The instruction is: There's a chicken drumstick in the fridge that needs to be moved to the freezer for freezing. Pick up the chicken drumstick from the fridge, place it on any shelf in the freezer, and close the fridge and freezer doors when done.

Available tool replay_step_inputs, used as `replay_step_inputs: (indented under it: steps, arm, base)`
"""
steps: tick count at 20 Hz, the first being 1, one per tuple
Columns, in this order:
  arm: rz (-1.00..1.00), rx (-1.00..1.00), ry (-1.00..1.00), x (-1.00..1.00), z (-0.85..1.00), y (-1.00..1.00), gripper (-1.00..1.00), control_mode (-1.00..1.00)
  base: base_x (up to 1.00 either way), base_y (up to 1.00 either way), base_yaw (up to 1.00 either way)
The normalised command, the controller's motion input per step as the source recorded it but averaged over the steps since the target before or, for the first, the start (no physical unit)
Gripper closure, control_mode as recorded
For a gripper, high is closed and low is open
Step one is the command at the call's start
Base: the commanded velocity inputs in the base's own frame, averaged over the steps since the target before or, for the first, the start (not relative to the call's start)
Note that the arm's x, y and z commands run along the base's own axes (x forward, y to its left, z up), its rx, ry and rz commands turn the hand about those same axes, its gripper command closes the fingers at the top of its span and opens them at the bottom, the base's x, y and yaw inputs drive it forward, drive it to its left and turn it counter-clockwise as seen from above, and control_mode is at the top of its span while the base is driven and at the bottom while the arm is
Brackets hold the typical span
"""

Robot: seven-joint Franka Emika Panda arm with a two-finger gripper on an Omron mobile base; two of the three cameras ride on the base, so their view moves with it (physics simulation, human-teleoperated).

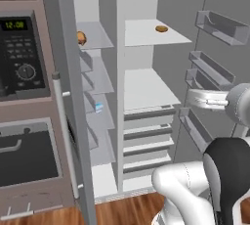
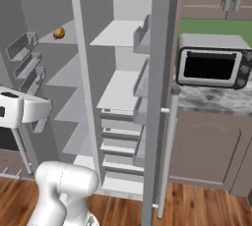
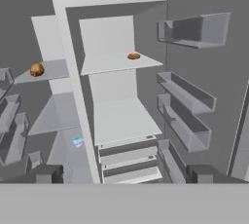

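Note:
The chicken drumstick (image 1: 161, 29) (image 3: 133, 56) is a small brown oval lying on the upper shelf (image 1: 146, 35) of the wide right-hand fridge compartment. Both doors stand open. The narrow freezer compartment on the left has several shelves (image 3: 53, 116). My gripper (image 3: 124, 177) is open and holds nothing, its two dark fingertips (image 3: 46, 173) standing wide apart. It hovers well in front of the fridge, facing in, level with the middle shelves and far from the drumstick. My white hand (image 1: 207, 99) (image 2: 24, 109) is in both base views.
An orange-brown round item (image 1: 81, 38) (image 2: 59, 33) (image 3: 37, 69) sits on an upper freezer shelf, a small blue item (image 1: 99, 107) (image 3: 78, 141) lower down. The fridge door bins (image 1: 217, 26) stick out on the right. The freezer door (image 1: 68, 97) is at left, beside an oven (image 1: 22, 67).

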Motion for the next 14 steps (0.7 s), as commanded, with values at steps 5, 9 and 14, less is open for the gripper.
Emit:
replay_step_inputs:
  steps: [5,9,14]
  arm:
    - [0.0,0.0,0.0,0.0,0.0,0.0,-1.0,1.0]
    - [0.0,0.0,0.0,0.0,0.0,0.0,-1.0,1.0]
    - [0.0,0.0,0.0,0.0,0.0,0.0,-1.0,1.0]
  base:
    - [-0.26,0.34,-0.02]
    - [-0.36,0.05,0.0]
    - [-0.36,0.0,0.0]
